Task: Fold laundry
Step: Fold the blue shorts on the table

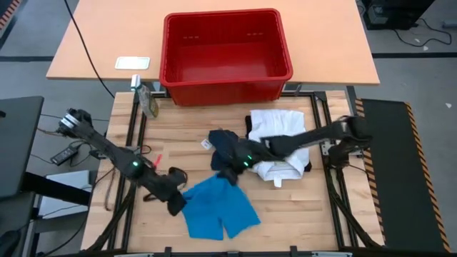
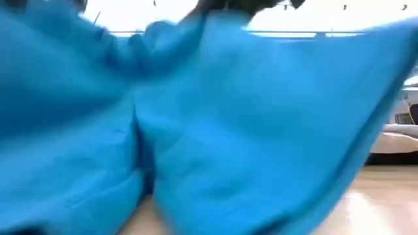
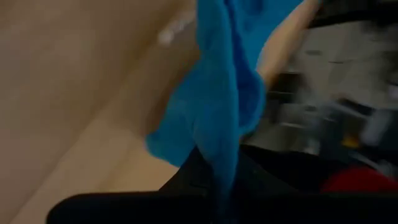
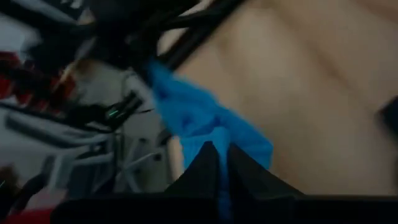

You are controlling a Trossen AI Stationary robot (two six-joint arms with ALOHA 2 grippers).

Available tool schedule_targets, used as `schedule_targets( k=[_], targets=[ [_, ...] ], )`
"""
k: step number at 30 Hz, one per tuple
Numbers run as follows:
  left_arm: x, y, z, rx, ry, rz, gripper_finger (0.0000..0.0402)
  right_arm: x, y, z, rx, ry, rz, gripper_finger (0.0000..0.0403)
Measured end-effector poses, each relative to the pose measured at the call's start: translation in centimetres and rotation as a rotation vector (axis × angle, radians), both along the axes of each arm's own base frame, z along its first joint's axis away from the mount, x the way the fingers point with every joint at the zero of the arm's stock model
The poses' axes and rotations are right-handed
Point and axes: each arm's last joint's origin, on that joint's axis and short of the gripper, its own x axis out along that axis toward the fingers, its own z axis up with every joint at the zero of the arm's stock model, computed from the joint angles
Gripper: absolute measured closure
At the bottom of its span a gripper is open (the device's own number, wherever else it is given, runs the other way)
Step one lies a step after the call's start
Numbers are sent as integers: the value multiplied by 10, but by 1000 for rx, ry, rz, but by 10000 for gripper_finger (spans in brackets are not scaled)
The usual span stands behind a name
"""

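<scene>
you see the blue piece (image 1: 214, 208) low centre of the high view, waist edge running upper right to lower left, legs pointing lower right. left gripper (image 1: 176, 203) and right gripper (image 1: 230, 175): both jaws clamped on that waist edge, above the bench (image 1: 300, 214).

No writing, label or number can be read anywhere here; the small white tag (image 1: 206, 144) on the dark garment (image 1: 227, 148) is too small to make out
</scene>
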Motion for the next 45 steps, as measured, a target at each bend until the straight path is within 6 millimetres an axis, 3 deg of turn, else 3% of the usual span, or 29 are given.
schedule_targets(
  k=[5,10,14,17,22,26,30,34,40,45],
  targets=[
    [3,2,-46,172,347,130,383,35,-54,-53,-25,-1,-87,370],
    [-2,6,-68,264,569,260,372,45,-82,-84,-23,29,-135,307],
    [-5,0,-64,228,540,320,340,42,-88,-82,-37,37,-126,249],
    [-12,-6,-60,220,517,340,311,36,-89,-63,-139,13,-150,221],
    [-21,-11,-53,215,488,300,272,15,-88,-36,-327,60,-131,220],
    [-26,-9,-46,214,470,273,255,-1,-78,-31,-414,170,-64,241],
    [-31,-3,-39,223,464,252,249,-1,-69,-46,-484,238,42,262],
    [-34,9,-27,243,402,209,248,10,-70,-75,-510,260,111,277],
    [-35,32,-6,273,228,193,248,29,-98,-127,-494,289,70,284],
    [-40,39,2,324,158,122,248,53,-126,-136,-513,254,25,284]
  ],
)
